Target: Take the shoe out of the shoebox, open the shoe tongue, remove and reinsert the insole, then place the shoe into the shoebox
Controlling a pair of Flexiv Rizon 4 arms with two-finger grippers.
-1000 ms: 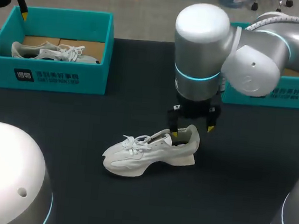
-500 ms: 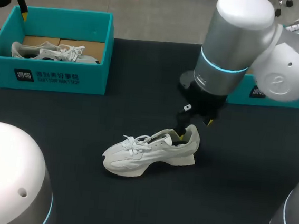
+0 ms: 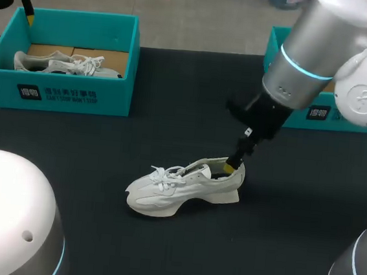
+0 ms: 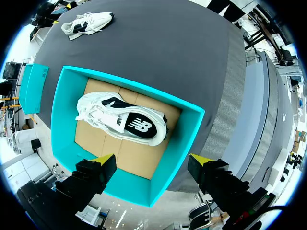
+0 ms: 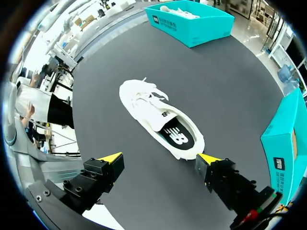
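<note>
One white shoe (image 3: 185,186) stands on the dark worktop (image 3: 104,149), outside the teal shoebox (image 3: 64,93). The right claw (image 3: 236,163) hangs released, spread wide over its heel. The left claw (image 4: 151,159), also released, hovers above that shoebox, which holds a second shoe (image 4: 122,120).

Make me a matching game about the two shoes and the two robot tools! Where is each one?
Things:
1. loose shoe
2. boxed shoe
3. left tool
4. right tool

Places:
A. open, above the teal box
B. standing on the dark table
C. open, by the loose shoe's heel
D. lying inside the teal box

Pairs: 1-B, 2-D, 3-A, 4-C
</note>
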